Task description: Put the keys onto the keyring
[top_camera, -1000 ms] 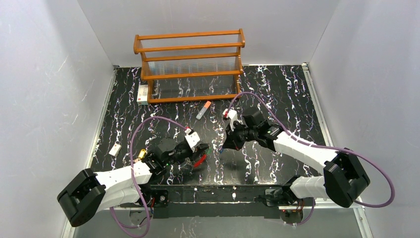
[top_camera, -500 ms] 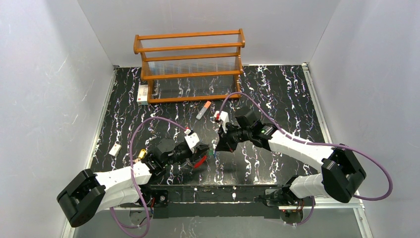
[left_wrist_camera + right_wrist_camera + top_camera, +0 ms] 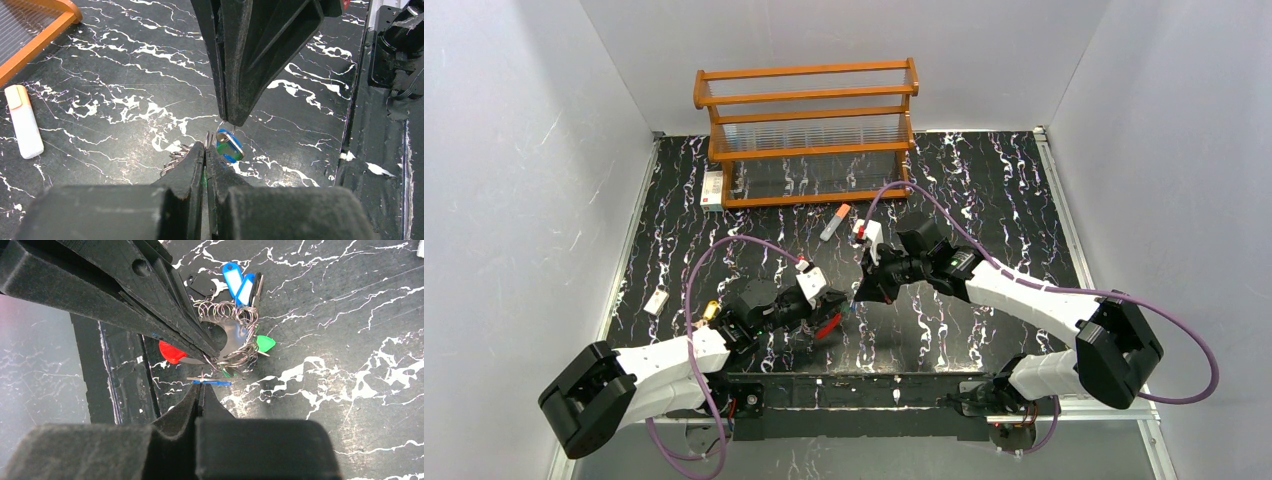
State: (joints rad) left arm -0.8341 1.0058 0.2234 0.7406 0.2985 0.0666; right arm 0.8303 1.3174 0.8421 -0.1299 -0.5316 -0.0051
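Since a second ago the right gripper has been brought leftward over the table. It is now being held just beside the left gripper, almost tip to tip.

Left jaws: together, with the thin wire of the keyring being pinched between them close to its red section. The ring is being kept low, near the table's front edge. Several keys (blue and green heads, among a tangle of small split rings) are already being carried on it.

Right jaws: together, with a blue key being gripped at its top and the head dangling below the tips.

Risks being noted:
- A small loop is being offered to a very thin wire, so a slight misalignment is likely to send it past the wire's end rather than over it.
- The key is hanging loose, and contact may twist it out of the grip.
- The fingertips are being worked nearly touching, so a knock could jar the keyring out of the left pinch.
- Whether the keyring's opening is being kept free cannot be told, as it is hidden by the fingers.
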